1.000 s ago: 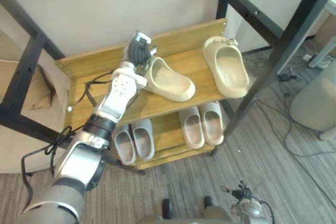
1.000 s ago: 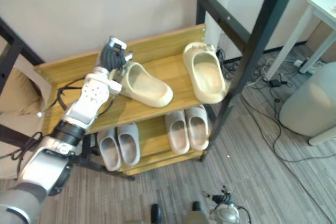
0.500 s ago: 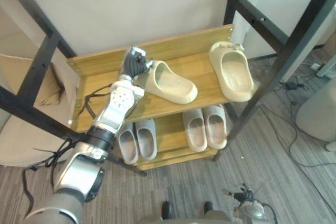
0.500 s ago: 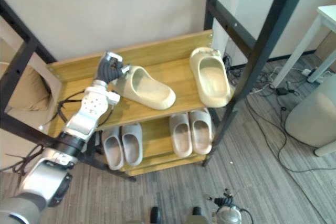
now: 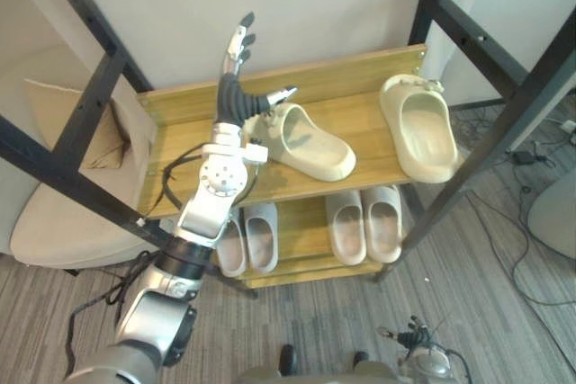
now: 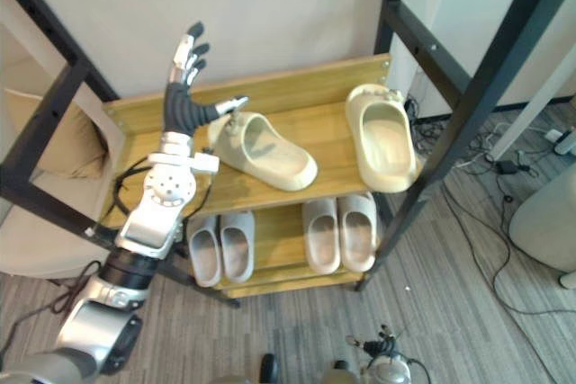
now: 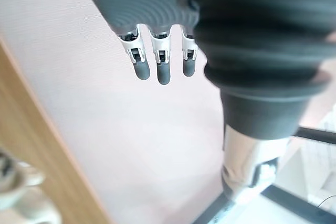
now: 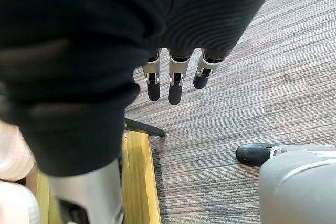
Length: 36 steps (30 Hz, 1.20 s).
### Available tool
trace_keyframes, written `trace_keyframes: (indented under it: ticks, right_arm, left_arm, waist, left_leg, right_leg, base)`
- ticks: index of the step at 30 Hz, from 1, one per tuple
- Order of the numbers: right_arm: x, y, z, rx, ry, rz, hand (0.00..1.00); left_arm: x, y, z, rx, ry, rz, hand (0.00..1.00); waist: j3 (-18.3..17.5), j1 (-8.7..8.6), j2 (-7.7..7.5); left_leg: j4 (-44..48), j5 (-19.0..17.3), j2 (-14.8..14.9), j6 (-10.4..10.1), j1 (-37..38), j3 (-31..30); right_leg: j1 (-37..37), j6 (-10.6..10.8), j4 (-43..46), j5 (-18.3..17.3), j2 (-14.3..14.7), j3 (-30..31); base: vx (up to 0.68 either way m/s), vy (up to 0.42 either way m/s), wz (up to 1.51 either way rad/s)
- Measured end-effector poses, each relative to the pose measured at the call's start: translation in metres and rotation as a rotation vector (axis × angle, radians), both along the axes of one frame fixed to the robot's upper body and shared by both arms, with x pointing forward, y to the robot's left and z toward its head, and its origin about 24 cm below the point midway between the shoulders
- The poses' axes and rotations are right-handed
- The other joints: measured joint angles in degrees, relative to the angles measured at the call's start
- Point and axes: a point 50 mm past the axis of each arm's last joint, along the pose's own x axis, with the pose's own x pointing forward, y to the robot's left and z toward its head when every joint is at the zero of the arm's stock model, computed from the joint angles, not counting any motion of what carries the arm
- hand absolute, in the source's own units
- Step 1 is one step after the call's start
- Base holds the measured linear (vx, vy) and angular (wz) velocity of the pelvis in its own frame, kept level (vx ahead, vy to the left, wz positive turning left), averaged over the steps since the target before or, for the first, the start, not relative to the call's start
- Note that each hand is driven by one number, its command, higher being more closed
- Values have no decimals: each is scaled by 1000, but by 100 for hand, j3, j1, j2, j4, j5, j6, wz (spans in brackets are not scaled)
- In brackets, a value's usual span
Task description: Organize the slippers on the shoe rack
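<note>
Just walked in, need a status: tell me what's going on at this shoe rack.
The left robot hand is open above the top shelf, holding nothing, its thumb by the angled cream slipper. A second cream slipper lies apart, farther right. Two grey slipper pairs sit on the lower shelf. The right robot hand hangs open over the floor.

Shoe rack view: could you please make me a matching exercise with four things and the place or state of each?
Things:
1. left robot hand
2. left cream slipper
3. right cream slipper
4. grey slipper pair

Places or states:
a. on the lower shelf
b. slanted across the top shelf
c. open, fingers straight
d. straight, front to back, on the top shelf

Pairs: 1-c, 2-b, 3-d, 4-a.
</note>
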Motion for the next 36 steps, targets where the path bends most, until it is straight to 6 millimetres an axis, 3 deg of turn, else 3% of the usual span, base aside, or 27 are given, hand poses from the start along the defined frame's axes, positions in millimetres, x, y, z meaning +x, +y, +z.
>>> trace_keyframes:
  ticks: [10,17,23,36]
  right_arm:
    - [1,2,0,2,3,14,0]
    - [4,5,0,3,-1,33,0]
    - [-1,4,-1,-1,10,23,0]
    - [2,5,0,8,-12,-8,0]
  left_arm:
    - [-7,-6,-21,-74,66,-8,0]
    - [-2,-6,-35,-62,126,41,0]
    - [7,4,-54,-83,223,124,0]
    - [16,24,-75,-47,321,256,0]
  waist:
    - [-26,50,-19]
    - [-30,50,-28]
    - [-162,33,-125]
    - [-182,-31,-173]
  left_leg:
    - [26,6,-2,-2,-86,-51]
    - [26,16,-1,-10,-99,-37]
    - [23,42,11,-29,-191,-17]
    - [-7,65,78,-63,-282,128]
  right_leg:
    - [-24,-3,10,-7,-7,-81]
    - [-116,-18,82,-33,-14,-72]
    - [-233,-29,173,-59,-26,-60]
    - [-416,-75,277,-76,35,30]
  base:
    - [1,-9,3]
    - [-4,-1,0]
    - [0,0,0]
    - [-1,-6,-3]
